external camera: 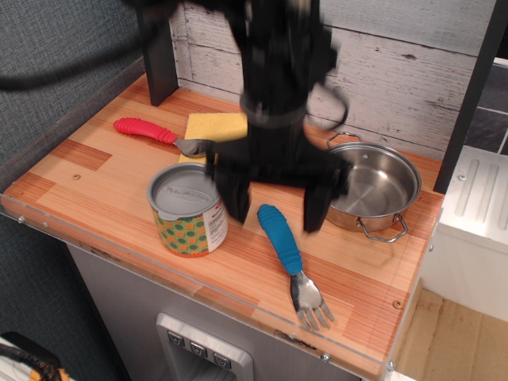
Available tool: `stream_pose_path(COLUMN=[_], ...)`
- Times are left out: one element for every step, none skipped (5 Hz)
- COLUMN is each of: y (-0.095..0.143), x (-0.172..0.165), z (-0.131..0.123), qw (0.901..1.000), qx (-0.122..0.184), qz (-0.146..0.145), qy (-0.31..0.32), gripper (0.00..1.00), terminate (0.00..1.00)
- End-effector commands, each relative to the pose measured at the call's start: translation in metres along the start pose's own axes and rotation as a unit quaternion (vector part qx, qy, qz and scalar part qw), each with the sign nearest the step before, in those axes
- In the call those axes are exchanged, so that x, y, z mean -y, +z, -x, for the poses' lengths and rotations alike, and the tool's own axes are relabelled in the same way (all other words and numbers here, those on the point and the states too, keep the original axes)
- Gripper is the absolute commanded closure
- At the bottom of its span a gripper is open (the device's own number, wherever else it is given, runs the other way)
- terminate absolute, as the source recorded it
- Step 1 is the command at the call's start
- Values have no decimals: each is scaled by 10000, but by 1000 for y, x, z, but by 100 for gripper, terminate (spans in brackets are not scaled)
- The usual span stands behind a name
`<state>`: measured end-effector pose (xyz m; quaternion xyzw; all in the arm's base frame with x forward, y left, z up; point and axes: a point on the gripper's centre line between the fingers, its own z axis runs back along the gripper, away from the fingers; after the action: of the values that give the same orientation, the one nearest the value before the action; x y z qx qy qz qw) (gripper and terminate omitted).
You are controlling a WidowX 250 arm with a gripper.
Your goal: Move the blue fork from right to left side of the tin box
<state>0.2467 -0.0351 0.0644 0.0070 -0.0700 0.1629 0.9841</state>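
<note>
The blue fork (282, 239) lies on the wooden counter to the right of the tin box (188, 208), handle pointing up-left and metal tines toward the front edge. The tin box stands upright with its grey lid on. My black gripper (276, 208) hangs open just above the top end of the fork's handle, one finger on each side of it, the left finger close to the tin box. It holds nothing. The arm is motion-blurred.
A red-handled spoon (159, 134) lies at the back left, its bowl by a yellow cloth (214, 125) partly hidden behind the arm. A steel pot (375, 186) with two handles stands right of the gripper. The counter's front edge (238, 305) is near the fork's tines.
</note>
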Motion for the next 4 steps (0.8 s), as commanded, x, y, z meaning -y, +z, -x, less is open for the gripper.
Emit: stream_pose_path(y=[-21, -25, -36, -46], x=[8, 11, 10, 7], z=[-19, -25, -25, -24], qw=[9940, 9897, 9850, 9799], qx=[322, 333, 303, 287], qz=[2, -94, -184, -439], qy=[1050, 1388, 1689, 1925], gripper=[0, 0, 0, 0], terminate=[0, 0, 0, 0])
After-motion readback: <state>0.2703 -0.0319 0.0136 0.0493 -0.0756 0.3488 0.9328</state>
